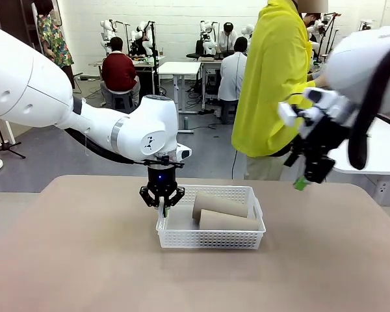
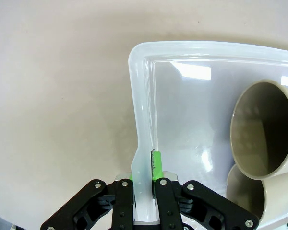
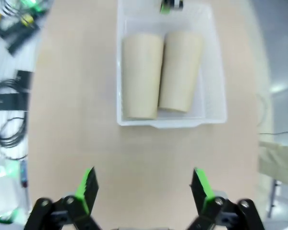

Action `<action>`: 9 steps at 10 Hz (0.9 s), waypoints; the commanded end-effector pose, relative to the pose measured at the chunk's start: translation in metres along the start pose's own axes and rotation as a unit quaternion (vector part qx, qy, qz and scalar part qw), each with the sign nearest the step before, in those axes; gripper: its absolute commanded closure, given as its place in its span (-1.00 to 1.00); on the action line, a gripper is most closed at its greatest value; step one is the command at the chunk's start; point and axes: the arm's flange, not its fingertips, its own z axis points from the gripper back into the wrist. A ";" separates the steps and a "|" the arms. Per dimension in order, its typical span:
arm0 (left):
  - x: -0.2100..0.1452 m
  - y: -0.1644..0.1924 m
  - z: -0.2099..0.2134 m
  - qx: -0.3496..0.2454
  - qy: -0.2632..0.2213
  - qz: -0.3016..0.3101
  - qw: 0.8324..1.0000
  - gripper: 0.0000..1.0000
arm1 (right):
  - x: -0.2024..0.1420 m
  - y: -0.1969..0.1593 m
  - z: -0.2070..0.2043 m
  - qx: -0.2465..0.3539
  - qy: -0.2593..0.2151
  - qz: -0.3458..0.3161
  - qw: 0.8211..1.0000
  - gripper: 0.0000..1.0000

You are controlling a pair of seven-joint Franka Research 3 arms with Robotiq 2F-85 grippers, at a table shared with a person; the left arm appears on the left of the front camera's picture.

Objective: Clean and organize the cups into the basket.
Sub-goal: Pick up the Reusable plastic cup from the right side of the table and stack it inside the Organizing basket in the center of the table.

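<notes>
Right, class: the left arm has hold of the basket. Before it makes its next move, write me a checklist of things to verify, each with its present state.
1. Left pincer shut on the basket, gripping the end wall with the rim between its fingers: ok.
2. Two tan cups lying on their sides, side by side, inside the basket: ok.
3. Right pincer open, holding nothing, raised well off the basket: ok.
4. Basket sitting level on the table: ok.
5. Whether any cup is left outside the basket: no.
</notes>
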 end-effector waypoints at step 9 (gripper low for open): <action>-0.002 -0.001 -0.001 0.003 0.001 -0.002 1.000 1.00 | -0.048 0.002 0.007 0.001 -0.034 -0.026 0.999 -1.00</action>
